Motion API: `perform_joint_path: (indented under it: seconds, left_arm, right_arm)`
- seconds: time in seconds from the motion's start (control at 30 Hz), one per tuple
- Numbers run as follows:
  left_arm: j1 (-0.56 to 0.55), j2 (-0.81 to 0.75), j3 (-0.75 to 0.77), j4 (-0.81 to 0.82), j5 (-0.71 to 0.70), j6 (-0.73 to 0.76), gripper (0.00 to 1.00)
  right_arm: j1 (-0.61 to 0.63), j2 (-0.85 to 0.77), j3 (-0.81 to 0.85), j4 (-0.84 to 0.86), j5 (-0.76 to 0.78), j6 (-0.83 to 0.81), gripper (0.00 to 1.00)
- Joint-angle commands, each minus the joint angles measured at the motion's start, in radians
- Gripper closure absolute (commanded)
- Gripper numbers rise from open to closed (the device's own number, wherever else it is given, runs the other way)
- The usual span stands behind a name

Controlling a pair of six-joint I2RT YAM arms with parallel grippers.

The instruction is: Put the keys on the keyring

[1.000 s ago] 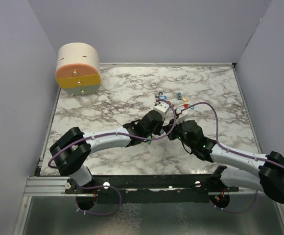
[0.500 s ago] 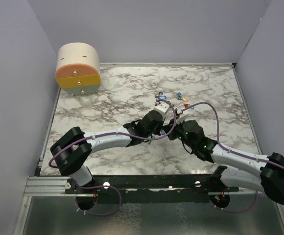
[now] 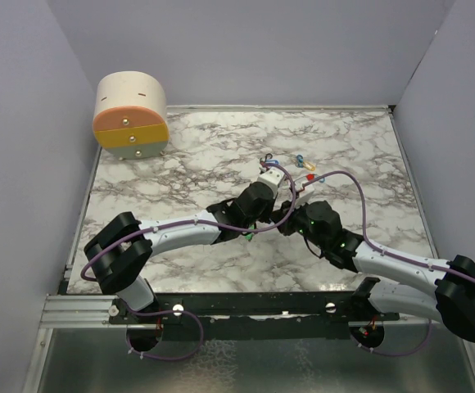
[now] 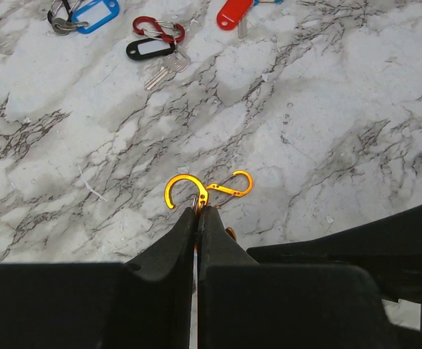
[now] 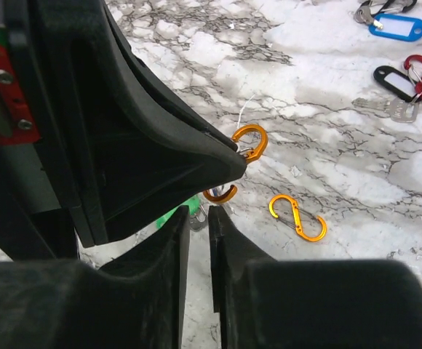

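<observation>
Seen from above, both arms reach into the middle of the marble desk (image 3: 172, 164). The left fingers (image 3: 272, 175) and right fingers (image 3: 290, 208) meet close together, which suits a job where one side steadies and the other threads. The loose keys (image 3: 305, 165) lie just beyond them, too small to sort from this height.

The left wrist view shows the left fingers pressed shut on an orange keyring clip (image 4: 185, 192). They pinch it at its middle, so its open hook stands clear ahead of the tips. A second orange clip (image 4: 231, 186) lies on the desk just beside it. Farther off rest a blue-tagged key (image 4: 94, 13), a black-tagged key (image 4: 151, 49) and a red-tagged key (image 4: 234, 12), none of them on the ring.

In the right wrist view, the right fingers stand a narrow slit apart, just under the held clip. A scrap of green (image 5: 180, 211) shows behind their tips, probably a green-tagged key lying on the desk.
</observation>
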State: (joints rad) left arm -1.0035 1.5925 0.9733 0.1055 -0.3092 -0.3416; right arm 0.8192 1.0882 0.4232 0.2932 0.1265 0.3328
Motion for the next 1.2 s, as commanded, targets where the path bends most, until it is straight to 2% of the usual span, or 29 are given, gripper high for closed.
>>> perform_joint_path:
  seconds: [0.0, 0.13, 0.37, 0.57, 0.73, 0.83, 1.17]
  left_arm:
    - [-0.005, 0.008, 0.024, 0.0, -0.05, 0.01, 1.0]
    - [0.0, -0.001, 0.021, -0.002, -0.066, 0.012, 1.0]
    - [0.014, -0.014, 0.016, -0.008, -0.082, 0.013, 1.0]
    - [0.069, -0.027, 0.0, -0.009, -0.077, 0.005, 1.0]
    - [0.171, -0.026, -0.019, 0.002, -0.024, -0.016, 1.0]
    - [0.229, -0.022, -0.028, 0.014, 0.004, -0.024, 1.0]
    - [0.348, 0.044, -0.003, 0.045, 0.106, -0.05, 1.0]
  right_arm:
    - [0.006, -0.025, -0.021, 0.034, -0.011, 0.0, 0.77]
    - [0.006, -0.092, -0.035, 0.001, 0.05, 0.021, 0.7]
    - [0.006, -0.209, -0.018, -0.157, 0.217, 0.076, 0.69]
    - [0.006, -0.241, -0.011, -0.191, 0.248, 0.084, 0.67]
    - [0.006, -0.231, -0.01, -0.182, 0.232, 0.078, 0.5]
    - [0.006, -0.226, -0.011, -0.168, 0.214, 0.068, 0.31]
    - [0.006, -0.238, -0.018, -0.149, 0.195, 0.056, 0.28]
